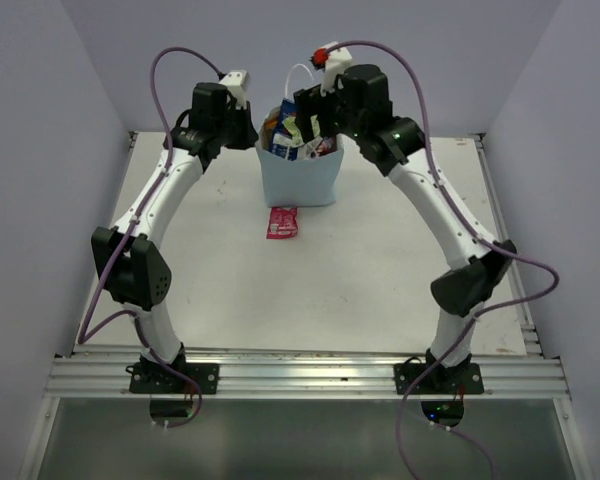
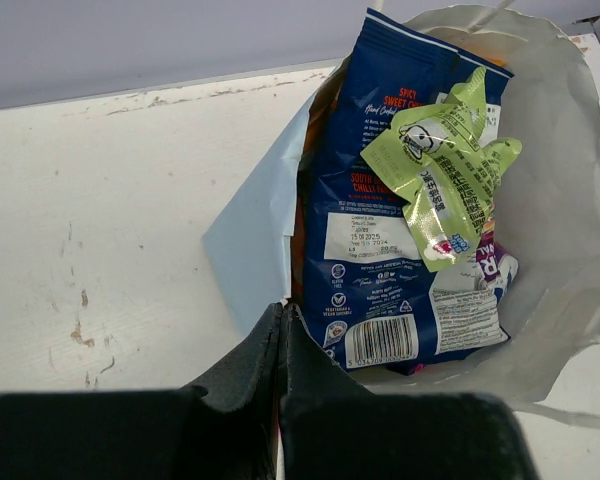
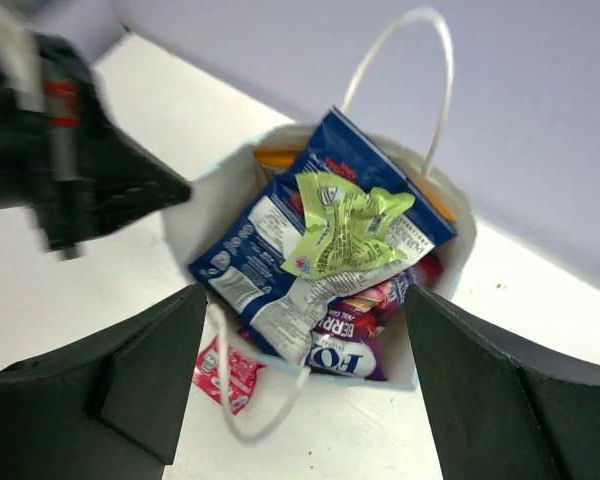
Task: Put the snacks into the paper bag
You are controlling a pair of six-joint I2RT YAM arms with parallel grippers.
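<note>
The paper bag (image 1: 298,180) stands upright at the back middle of the table, with packets inside. In the right wrist view a blue-white packet (image 3: 270,270) stands in it, a green sachet (image 3: 350,225) lies on top, a purple candy bag (image 3: 355,345) lies below, and an orange edge (image 3: 280,158) shows behind. A pink sachet (image 1: 282,222) lies flat on the table in front of the bag. My left gripper (image 2: 280,335) is shut on the bag's left rim (image 2: 250,240). My right gripper (image 3: 302,300) is open and empty above the bag's mouth.
The bag's white loop handles (image 3: 420,60) stick up, one hanging over the near wall. The table's back edge meets the pale wall just behind the bag. Both arms (image 1: 160,200) reach over the table's sides.
</note>
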